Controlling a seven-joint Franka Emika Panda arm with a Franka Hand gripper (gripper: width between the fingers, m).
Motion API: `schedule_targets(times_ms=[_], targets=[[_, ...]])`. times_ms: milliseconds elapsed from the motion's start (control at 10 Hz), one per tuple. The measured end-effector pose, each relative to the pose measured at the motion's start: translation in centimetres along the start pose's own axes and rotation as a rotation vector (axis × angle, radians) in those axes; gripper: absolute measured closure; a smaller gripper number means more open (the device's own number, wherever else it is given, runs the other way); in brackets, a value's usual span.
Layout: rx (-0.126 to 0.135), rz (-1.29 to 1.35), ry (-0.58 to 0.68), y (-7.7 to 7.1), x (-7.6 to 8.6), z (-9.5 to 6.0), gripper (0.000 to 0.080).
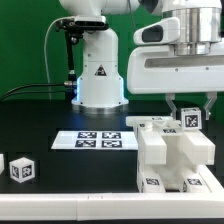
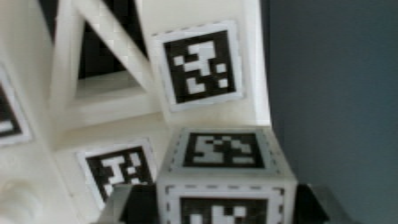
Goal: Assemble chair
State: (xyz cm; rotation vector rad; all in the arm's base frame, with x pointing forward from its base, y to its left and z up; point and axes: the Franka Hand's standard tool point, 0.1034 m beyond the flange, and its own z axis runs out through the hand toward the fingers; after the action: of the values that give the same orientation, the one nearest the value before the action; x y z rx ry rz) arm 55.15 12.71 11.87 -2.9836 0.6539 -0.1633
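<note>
The chair (image 1: 165, 150) is a stepped white stack of slabs and bars at about 4 o'clock in the exterior view. It stands on the black surface (image 1: 60, 115), and its long axis seems to run from roughly 11 toward 5 o'clock. Its faces carry small square black-and-white tags, with no readable writing on them. At its far top corner sits a small tagged block (image 1: 190, 120). In the wrist view this block (image 2: 222, 155) shows one tag on top and another on its side, with the tagged chair walls (image 2: 107, 100) behind it.

The gripper (image 1: 189, 119) hangs straight over the block, its dark fingers (image 2: 125, 208) close on either side. Whether they press it I cannot tell.

At 9 o'clock from the chair lies the marker board (image 1: 100, 140). Well apart, at 8 o'clock in the view, stands a loose tagged cube (image 1: 22, 168). At 12 o'clock is the robot base (image 1: 98, 85), which bears a black triangle sticker (image 1: 100, 72).
</note>
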Motion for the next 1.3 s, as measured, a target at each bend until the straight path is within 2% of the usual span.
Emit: schedule_targets(times_ms=[200,400,500,700,800,900,1000,1100,1200,1300], targets=[[0.000,0.245,0.000,-0.21,-0.14,-0.01,0.0518],[0.015,0.456,-0.012,0.10,0.08,0.05,0.0518],[0.024,0.480,-0.011,0.33,0.23,0.09,0.0518],[0.025,0.475,-0.011,0.33,0.20,0.11,0.0518],[0.024,0.466,-0.011,0.32,0.20,0.11,0.0337],[0.022,0.366,-0.010,0.26,0.12,0.12,0.0217],[0.025,0.298,-0.010,0.40,0.26,0.12,0.0217],[0.023,0.157,-0.010,0.55,0.62,-0.04,0.0160],[0.010,-0.132,-0.020,0.39,0.79,-0.04,0.0153],[-0.001,-0.211,-0.031,-0.02,0.42,-0.05,0.0153]])
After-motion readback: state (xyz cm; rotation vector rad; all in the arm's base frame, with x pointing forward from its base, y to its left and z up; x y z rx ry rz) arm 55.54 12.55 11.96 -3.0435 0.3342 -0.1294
